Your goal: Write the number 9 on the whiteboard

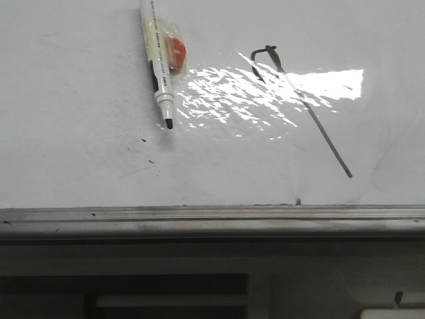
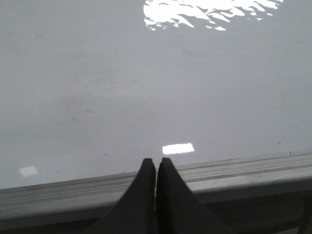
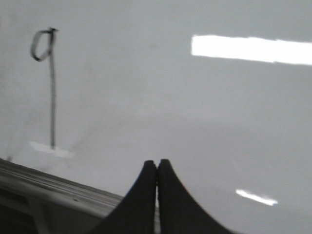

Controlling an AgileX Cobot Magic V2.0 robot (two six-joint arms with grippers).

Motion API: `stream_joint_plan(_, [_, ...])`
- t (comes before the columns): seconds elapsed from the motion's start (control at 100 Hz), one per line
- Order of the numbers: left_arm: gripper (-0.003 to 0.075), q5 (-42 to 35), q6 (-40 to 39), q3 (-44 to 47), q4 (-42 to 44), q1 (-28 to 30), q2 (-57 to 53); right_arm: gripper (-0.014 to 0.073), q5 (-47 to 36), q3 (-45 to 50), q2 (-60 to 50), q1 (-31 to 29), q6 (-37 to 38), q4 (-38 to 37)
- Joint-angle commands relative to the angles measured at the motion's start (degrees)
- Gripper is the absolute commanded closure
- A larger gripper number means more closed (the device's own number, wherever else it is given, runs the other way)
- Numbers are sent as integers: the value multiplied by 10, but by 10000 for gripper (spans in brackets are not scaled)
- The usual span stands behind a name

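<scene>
- Where the front view looks over the whiteboard [image 1: 80, 119], a marker [image 1: 158, 66] is seen lying on the glossy white surface, its dark tip [image 1: 169, 123] pointing toward the grey metal ledge [image 1: 212, 218].
- Clear wrapping with an orange-red patch [image 1: 175, 52] is seen against the marker's barrel.
- The number 9 [image 1: 299, 100] is drawn as a thin black line: a small angular loop with a long straight tail slanting down toward the ledge, well apart from the marker.
- A broad patch of glare [image 1: 265, 93] is spread between the marker and the number 9, overlapping the upper tail.
- The left pincer [image 2: 156, 163] is shown narrow, its two dark fingers [image 2: 145, 195] pressed together with nothing between them, over the ledge [image 2: 243, 168]; bare whiteboard [image 2: 97, 87] lies beyond its tips.
- The right pincer [image 3: 157, 165] is likewise shown narrow and holding nothing, its fingers [image 3: 170, 204] closed tip to tip.
- Seen from the right wrist, the number 9 [image 3: 48, 73] lies well apart from the right pincer, beyond and to one side of its tips, on the whiteboard [image 3: 195, 122], the tail ending near the ledge [image 3: 53, 187].
</scene>
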Motion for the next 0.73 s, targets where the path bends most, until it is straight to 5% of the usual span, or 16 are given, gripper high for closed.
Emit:
stream_joint_plan(0.0, [741, -32, -5, 11, -5, 0, -16, 655, -52, 18, -12, -38, 30, -23])
stream_joint_plan(0.21, [741, -32, -5, 11, -5, 0, -16, 655, 119, 16, -52, -58, 30, -21])
stream_joint_plan(0.72, [741, -32, -5, 11, -5, 0, -16, 655, 114, 16, -52, -58, 30, -21])
